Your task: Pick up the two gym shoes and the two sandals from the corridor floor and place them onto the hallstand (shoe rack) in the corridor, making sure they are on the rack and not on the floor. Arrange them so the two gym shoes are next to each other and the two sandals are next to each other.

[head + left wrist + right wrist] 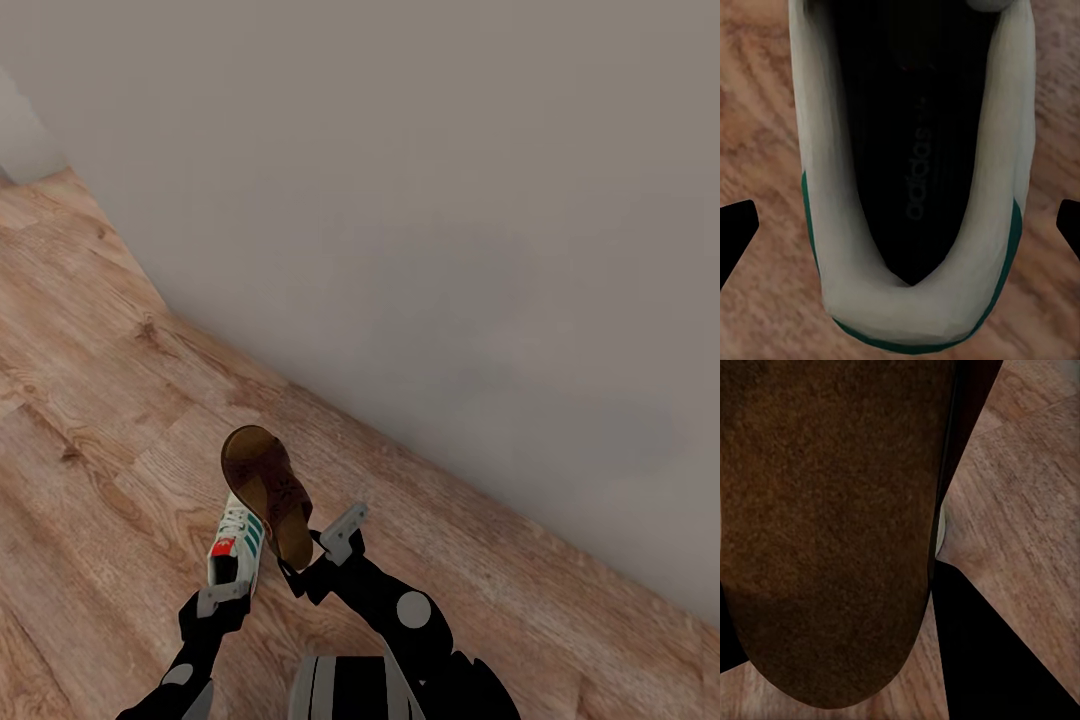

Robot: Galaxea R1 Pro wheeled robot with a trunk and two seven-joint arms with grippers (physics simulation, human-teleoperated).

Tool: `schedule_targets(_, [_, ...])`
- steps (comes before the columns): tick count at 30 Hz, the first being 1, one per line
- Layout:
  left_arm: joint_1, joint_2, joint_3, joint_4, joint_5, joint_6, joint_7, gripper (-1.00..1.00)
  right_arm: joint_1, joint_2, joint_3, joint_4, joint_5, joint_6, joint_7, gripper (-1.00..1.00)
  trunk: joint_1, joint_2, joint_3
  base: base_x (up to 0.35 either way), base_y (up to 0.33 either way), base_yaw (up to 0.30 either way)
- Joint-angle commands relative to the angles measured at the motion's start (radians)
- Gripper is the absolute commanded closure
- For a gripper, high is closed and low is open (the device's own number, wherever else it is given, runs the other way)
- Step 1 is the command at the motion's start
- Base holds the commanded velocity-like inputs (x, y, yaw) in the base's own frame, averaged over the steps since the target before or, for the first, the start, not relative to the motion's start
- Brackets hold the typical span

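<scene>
I held one sandal in my right hand, up above the corridor floor (90,420).

My left gripper (222,597) was open around a gym shoe (237,545); my right gripper (318,545) was clamped on a sandal (265,490), both near the wall (450,220).
</scene>
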Motion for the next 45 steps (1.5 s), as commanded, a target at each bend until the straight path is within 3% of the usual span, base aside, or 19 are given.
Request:
schedule_targets(1, [0.0, 0.0, -0.001, 0.001, 0.006, -0.003, -0.001, -1.0, 0.0, 0.0, -0.001, -0.002, 0.007, 0.006, 0.003, 1.0, 0.0, 0.0, -0.001, 0.0, 0.0, 0.0])
schedule_targets(6, [0.0, 0.0, 0.0, 0.002, 0.005, -0.003, -0.001, -1.0, 0.0, 0.0, -0.001, -0.002, 0.007, 0.006, 0.003, 1.0, 0.0, 0.0, -0.001, 0.0, 0.0, 0.0])
schedule_targets(7, [0.0, 0.0, 0.0, 0.002, 0.006, -0.003, -0.001, 1.0, 0.0, 0.0, -0.001, -0.002, 0.007, 0.006, 0.003, 1.0, 0.0, 0.0, -0.001, 0.0, 0.0, 0.0])
schedule_targets(45, [0.001, 0.001, -0.001, 0.0, 0.006, -0.005, -0.001, 1.0, 0.0, 0.0, -0.001, 0.0, 0.007, 0.006, 0.004, 1.0, 0.0, 0.0, -0.001, 0.0, 0.0, 0.0])
